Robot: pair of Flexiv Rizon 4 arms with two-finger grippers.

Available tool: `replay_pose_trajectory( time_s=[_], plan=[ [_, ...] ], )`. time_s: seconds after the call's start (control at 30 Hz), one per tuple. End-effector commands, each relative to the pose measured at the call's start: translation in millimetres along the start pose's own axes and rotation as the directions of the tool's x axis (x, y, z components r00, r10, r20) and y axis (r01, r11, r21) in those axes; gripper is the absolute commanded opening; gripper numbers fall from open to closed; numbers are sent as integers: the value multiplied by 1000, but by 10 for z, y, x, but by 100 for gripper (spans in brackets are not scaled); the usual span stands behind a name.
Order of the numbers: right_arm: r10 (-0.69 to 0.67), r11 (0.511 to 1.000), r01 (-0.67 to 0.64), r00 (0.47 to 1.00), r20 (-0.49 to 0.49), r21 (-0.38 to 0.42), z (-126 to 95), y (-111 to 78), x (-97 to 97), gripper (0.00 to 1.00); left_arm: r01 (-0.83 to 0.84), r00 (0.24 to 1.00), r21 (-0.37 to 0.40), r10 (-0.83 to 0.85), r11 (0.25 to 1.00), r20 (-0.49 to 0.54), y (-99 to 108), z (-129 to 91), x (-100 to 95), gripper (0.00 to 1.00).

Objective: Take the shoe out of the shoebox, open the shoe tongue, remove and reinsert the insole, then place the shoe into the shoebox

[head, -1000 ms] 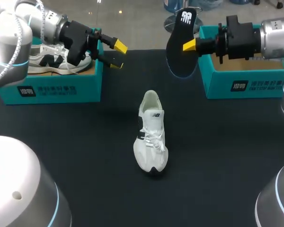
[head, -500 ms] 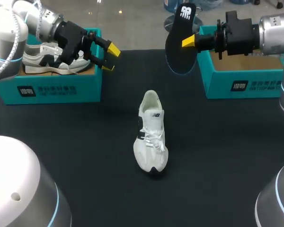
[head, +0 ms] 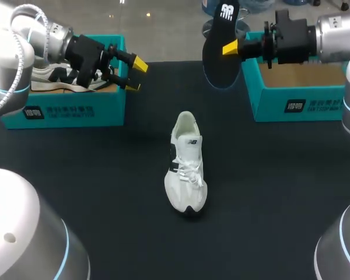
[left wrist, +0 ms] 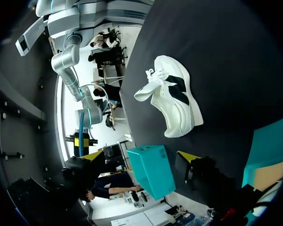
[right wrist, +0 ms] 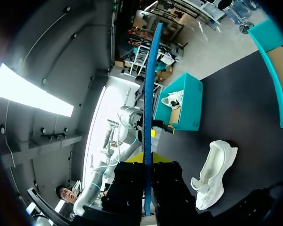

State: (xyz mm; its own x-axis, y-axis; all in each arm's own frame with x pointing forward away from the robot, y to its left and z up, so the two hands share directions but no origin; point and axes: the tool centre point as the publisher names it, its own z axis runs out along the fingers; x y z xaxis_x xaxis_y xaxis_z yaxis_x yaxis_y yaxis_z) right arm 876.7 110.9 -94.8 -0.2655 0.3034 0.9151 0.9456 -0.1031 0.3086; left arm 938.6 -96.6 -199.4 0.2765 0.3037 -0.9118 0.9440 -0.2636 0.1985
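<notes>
Holding the insole [head: 219,55] clamped in the right fingers [head: 229,48] above the surface's [head: 280,192] far edge, likely for reinserting into the shoe [head: 186,163] mid-surface; hovering the left fingers [head: 140,63] apart, empty.

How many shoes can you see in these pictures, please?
2. One white shoe lies on the table between the boxes; the other sits in the left box, partly behind the left gripper. The right box's inside is partly hidden, so another could be there.
</notes>
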Motion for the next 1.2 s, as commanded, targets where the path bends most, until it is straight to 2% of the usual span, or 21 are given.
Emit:
replay_pose_trajectory(
  time_s=[0.03, 0.17, 0.93, 1.07, 1.13, 1.2],
  plan=[
    [-21, 1000, 21, 1000, 17, 1, 48, 110, -48, 0, -1, 1000, -12, 1, 1000, -4, -37, 8, -11, 100],
    [-35, 999, 35, 999, 24, -19, 81, 235, -77, 0, -1, 1000, -12, 1, 1000, -4, -37, 8, -11, 100],
    [-35, 999, 35, 999, 24, -19, 81, 235, -77, 0, -1, 1000, -12, 1, 1000, -4, -37, 8, -11, 100],
    [-121, 992, 124, 978, 172, -5, 189, 403, -120, 0, -1, 1000, -12, 1, 1000, -4, -37, 8, -11, 100],
    [-171, 984, 176, 961, 217, 0, 246, 483, -143, 0, -1, 1000, -12, 1, 1000, -4, -37, 8, -11, 100],
    [-207, 977, 214, 955, 214, -14, 308, 542, -173, 0, -1, 1000, -12, 1, 1000, -4, -37, 8, -11, 100]
  ],
)
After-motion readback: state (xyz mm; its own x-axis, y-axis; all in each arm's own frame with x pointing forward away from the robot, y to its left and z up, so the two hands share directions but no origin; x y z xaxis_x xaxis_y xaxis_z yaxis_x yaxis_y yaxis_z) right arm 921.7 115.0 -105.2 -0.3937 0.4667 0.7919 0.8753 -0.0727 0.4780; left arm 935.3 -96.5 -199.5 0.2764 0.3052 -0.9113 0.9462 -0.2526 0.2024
